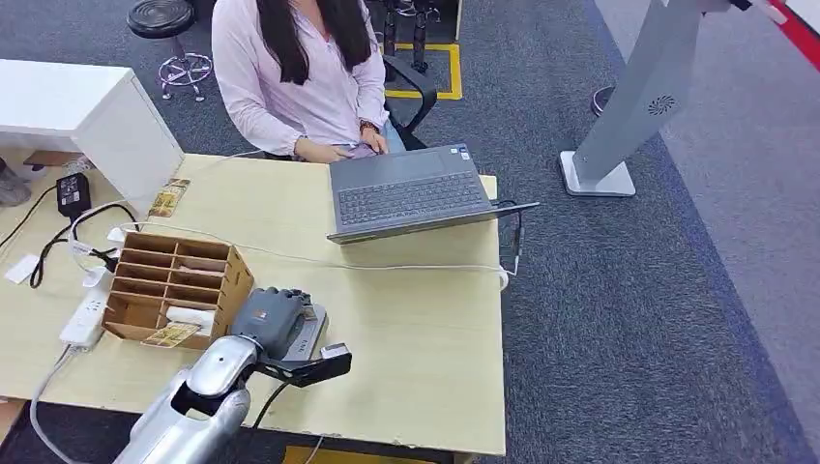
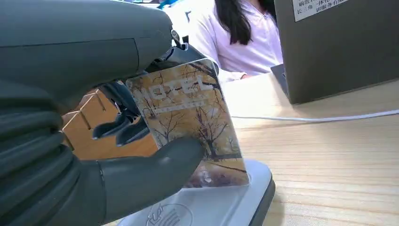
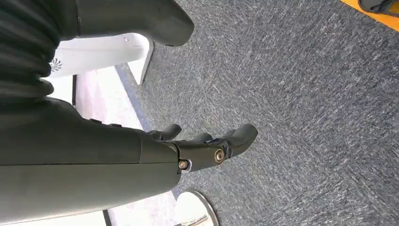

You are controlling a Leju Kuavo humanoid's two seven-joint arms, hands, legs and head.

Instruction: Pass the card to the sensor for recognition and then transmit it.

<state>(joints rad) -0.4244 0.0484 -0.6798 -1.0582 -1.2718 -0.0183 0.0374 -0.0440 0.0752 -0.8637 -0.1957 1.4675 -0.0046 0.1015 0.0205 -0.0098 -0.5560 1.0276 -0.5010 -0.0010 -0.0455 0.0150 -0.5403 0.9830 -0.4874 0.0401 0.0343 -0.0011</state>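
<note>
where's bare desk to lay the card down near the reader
Bare wood lies right of the card reader, between the white cable and the desk's front edge. Left of the reader is crowded: the cardboard organizer, then the power strip. The left hand holds the card over the reader.

My left hand [image 2: 94,155] holds the card [image 2: 190,125] — autumn trees, "HOTEL" lettering — tilted, its lower edge touching the white sensor [image 2: 221,207] on the counter [image 2: 329,165].

Head view looks down on the table [image 1: 425,329]; wrist views sit close behind each hand.
</note>
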